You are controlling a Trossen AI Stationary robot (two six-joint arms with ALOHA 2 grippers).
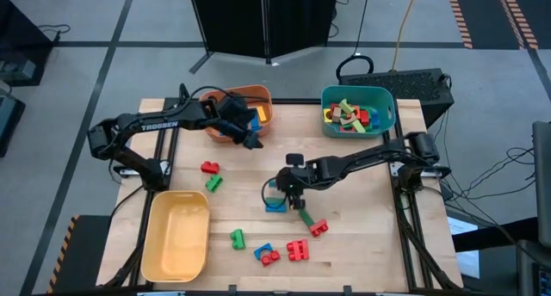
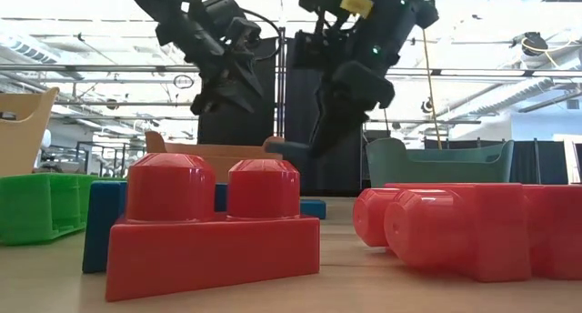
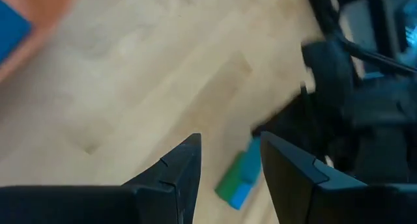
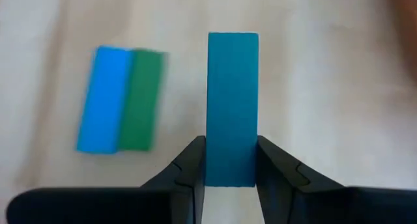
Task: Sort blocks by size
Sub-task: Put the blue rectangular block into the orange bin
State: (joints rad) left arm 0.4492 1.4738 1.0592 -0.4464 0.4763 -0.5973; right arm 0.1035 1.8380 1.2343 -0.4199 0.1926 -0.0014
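The left gripper (image 1: 250, 139) hangs beside the orange bin (image 1: 258, 100); the right gripper (image 1: 288, 193) sits over blocks (image 1: 275, 203) mid-table.

I'm seeing a pale wood-grain worktop (image 1: 362, 244) w/ three bins showing: orange bin (image 1: 258, 98), teal bin (image 1: 385, 115), yellow bin (image 1: 176, 236). The right gripper (image 4: 231, 175), dark fingers (image 4: 189, 175), is showing a teal-blue bar (image 4: 232, 107) btwn them; beside it a light-blue/green pair (image 4: 122, 99) is lying. I'm reading loose blocks as red (image 1: 299, 250), green (image 1: 237, 238), blue. The teal bin's contents are looking mixed: red, green, yellow, pink.
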